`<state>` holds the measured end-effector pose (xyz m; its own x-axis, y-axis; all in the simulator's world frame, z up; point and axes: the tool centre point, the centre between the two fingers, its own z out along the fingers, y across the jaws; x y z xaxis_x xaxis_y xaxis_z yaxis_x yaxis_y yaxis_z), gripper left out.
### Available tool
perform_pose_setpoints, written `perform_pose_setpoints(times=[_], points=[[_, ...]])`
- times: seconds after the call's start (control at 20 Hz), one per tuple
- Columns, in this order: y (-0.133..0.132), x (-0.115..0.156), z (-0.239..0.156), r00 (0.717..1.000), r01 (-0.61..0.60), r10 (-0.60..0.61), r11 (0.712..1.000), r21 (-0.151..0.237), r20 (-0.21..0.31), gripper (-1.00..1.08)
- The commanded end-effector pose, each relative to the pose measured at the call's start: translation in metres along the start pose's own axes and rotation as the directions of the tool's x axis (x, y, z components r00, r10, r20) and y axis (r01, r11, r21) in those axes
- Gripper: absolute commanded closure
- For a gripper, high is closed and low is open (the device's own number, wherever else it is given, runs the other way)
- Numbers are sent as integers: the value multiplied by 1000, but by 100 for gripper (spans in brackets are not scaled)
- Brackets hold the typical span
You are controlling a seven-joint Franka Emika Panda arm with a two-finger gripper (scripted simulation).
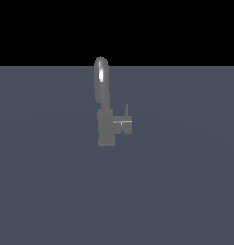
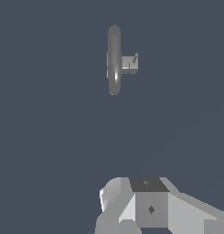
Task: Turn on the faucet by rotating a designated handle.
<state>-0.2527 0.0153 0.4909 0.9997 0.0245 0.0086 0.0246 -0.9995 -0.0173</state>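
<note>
The grey metallic faucet stands upright on the flat grey surface, with its shiny arched spout rising above the blocky body. The handle, a short horizontal cylinder, sticks out toward the exterior view's right and carries a thin upright lever pin. In the wrist view the faucet is seen from above, with the handle at its side. Part of my gripper shows at the wrist view's edge, well apart from the faucet. Its fingers are not clearly shown. The arm is out of the exterior view.
The flat grey-blue ground stretches around the faucet in every direction. A black background lies beyond its far edge.
</note>
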Motion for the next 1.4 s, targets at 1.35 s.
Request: perform_pose_setpoints(times=[1.35], points=[[7, 95, 26, 947, -254, 204, 949, 188, 250, 108]])
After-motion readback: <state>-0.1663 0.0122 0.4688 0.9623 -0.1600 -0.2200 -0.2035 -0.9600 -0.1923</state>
